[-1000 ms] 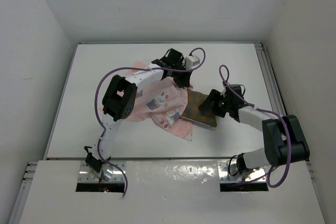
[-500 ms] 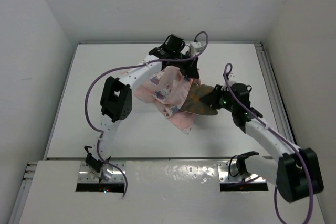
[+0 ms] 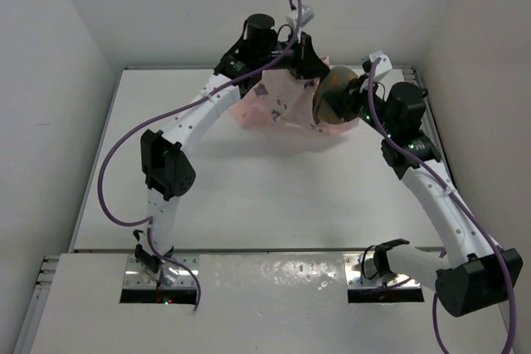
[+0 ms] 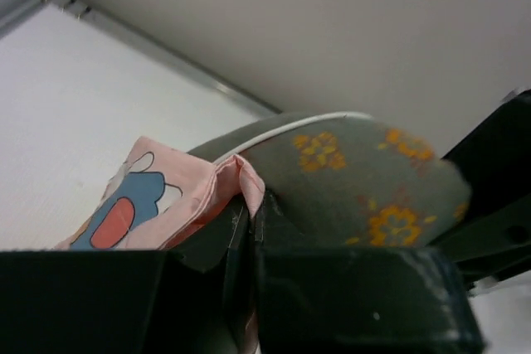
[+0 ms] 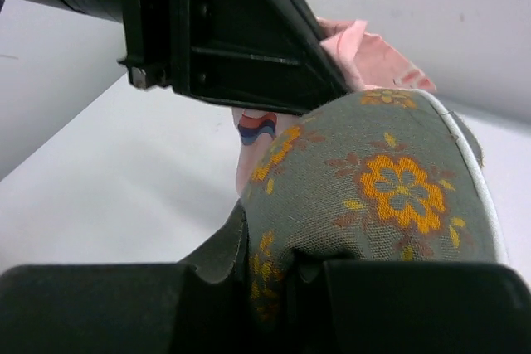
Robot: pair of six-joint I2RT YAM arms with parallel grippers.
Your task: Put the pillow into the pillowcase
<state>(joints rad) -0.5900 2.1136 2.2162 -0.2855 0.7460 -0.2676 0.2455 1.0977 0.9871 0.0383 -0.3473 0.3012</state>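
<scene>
The pillow [image 3: 334, 97] is an olive cushion with orange flowers and a pale piped edge, held up above the far right of the table. My right gripper [image 3: 358, 95] is shut on its edge [image 5: 286, 279]. The pink printed pillowcase [image 3: 278, 104] hangs beside it, draped to the left. My left gripper [image 3: 305, 60] is shut on the pillowcase's hem [image 4: 241, 178], right next to the pillow [image 4: 357, 188]. In the right wrist view the pillow [image 5: 390, 196] fills the middle, with the left gripper's black body [image 5: 224, 31] and pink cloth [image 5: 365, 51] just behind it.
The white table [image 3: 249, 196] has raised rails along its back [image 3: 191, 68] and right [image 3: 427, 122] edges. White walls close in behind and at both sides. Purple cables loop off both arms.
Both arms have lifted the pillow and the pillowcase off the table middle and carried them up toward the back right. The pillowcase now hangs instead of lying flat.
</scene>
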